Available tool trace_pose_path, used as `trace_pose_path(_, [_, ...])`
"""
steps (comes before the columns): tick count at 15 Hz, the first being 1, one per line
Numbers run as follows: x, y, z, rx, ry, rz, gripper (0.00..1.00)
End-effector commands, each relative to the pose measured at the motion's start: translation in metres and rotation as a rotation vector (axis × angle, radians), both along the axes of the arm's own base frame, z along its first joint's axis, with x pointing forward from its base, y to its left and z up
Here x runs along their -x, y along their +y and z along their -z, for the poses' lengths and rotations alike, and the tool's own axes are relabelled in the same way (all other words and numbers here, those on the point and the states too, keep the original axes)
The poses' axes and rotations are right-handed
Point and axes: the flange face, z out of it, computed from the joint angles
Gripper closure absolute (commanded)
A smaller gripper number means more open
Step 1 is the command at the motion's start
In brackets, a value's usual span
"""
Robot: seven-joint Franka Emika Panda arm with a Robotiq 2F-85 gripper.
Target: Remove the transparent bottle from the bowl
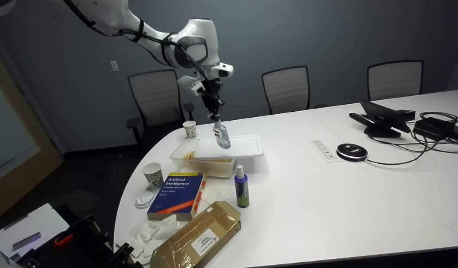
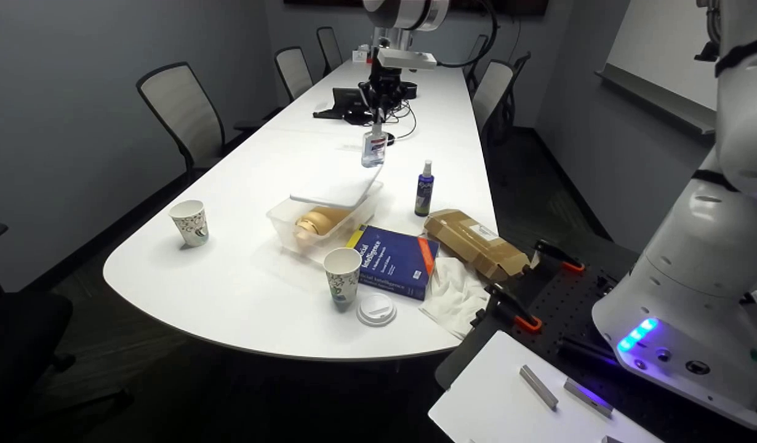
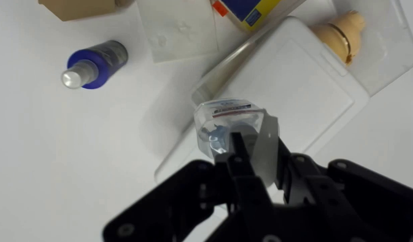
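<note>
Gripper (image 3: pixel 260 148), mine: pinching clear bottle (image 2: pixel 374 149), which hangs below me, long axis near upright, well inward of table's (image 2: pixel 243 314) rounded edge.

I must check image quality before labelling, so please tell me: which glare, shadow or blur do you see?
Wrist view: the end effector looks slightly blurred, highlights sit on the clear bottle, and a soft shadow lies on the table; in an exterior view, glare on the cardboard box; in an exterior view, blue light on the robot base.

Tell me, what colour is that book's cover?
Mostly blue; the cover shows best in an exterior view.
</note>
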Motion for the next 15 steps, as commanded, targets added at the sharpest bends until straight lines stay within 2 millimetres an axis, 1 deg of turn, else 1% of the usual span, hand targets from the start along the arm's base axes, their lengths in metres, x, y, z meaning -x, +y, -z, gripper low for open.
trace_pose_path(1, [0.025, -0.024, 0.005, -0.030, 0.007, 0.085, 0.95])
trace_pose_path(3, [0.031, -0.029, 0.014, -0.038, 0.027, 0.101, 0.95])
trace_pose_path(9, [0.046, -0.022, 0.045, -0.041, 0.102, 0.162, 0.95])
trace_pose_path(12, [0.052, -0.021, 0.065, -0.045, 0.127, 0.170, 0.95])
trace_pose_path(15, [0.055, -0.024, 0.086, -0.053, 0.115, 0.171, 0.95])
